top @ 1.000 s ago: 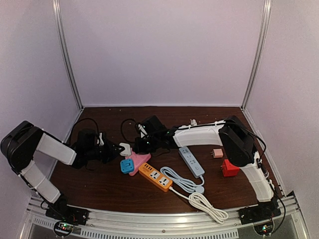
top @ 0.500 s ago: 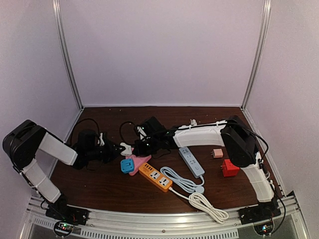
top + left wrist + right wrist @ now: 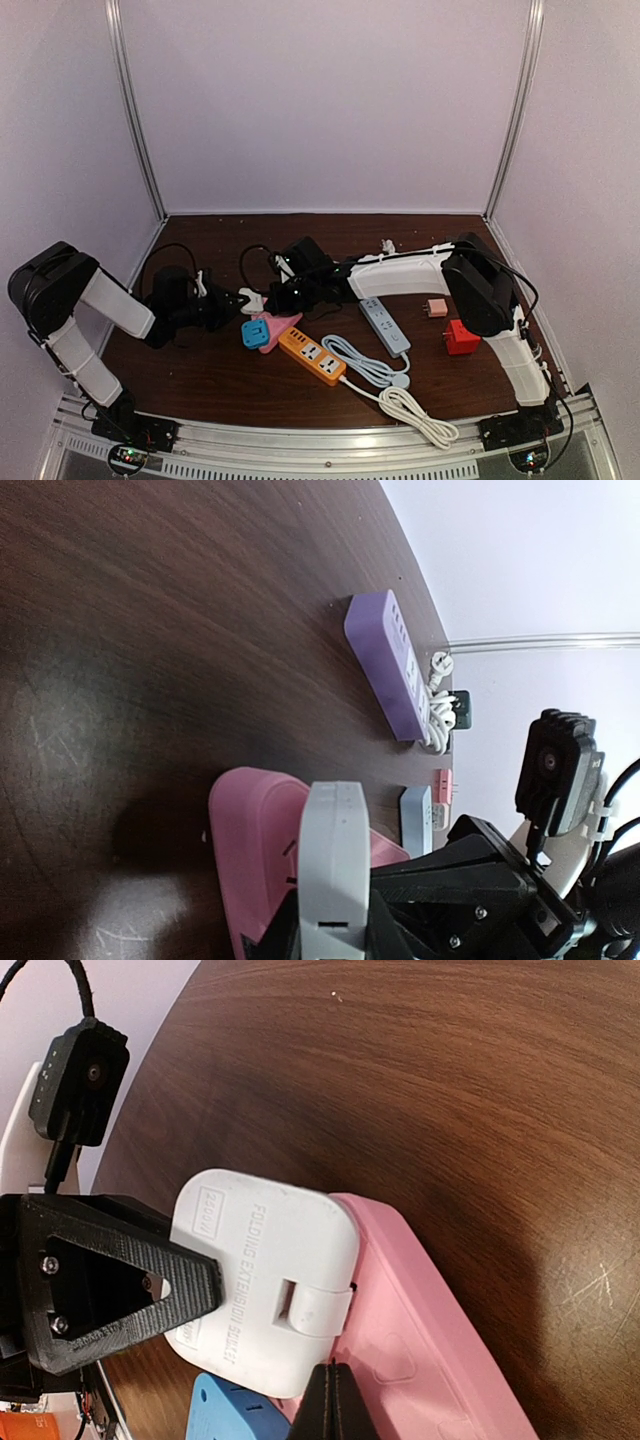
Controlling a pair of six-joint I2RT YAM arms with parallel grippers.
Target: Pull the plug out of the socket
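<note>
A white square plug (image 3: 260,1270) sits against the end of the pink socket (image 3: 440,1340), left of the table's middle. My left gripper (image 3: 335,925) is shut on the plug (image 3: 335,850), one black finger (image 3: 130,1290) on each flat side. My right gripper (image 3: 333,1380) is shut, its joined tips resting on the pink socket's top beside the plug. From above, the plug (image 3: 252,297) lies between the left gripper (image 3: 238,299) and the right gripper (image 3: 283,297), with the pink socket (image 3: 281,320) just below. A blue socket block (image 3: 254,336) touches the pink one.
An orange power strip (image 3: 312,356) lies right of the pink socket, then a coiled white cable (image 3: 400,395) and a pale blue strip (image 3: 384,325). A small pink adapter (image 3: 436,308) and a red block (image 3: 461,337) lie at the right. A purple strip (image 3: 385,665) lies farther back.
The left arm's elbow has shifted slightly rightward. Plug, socket and both grippers stay in nearly the same place.
</note>
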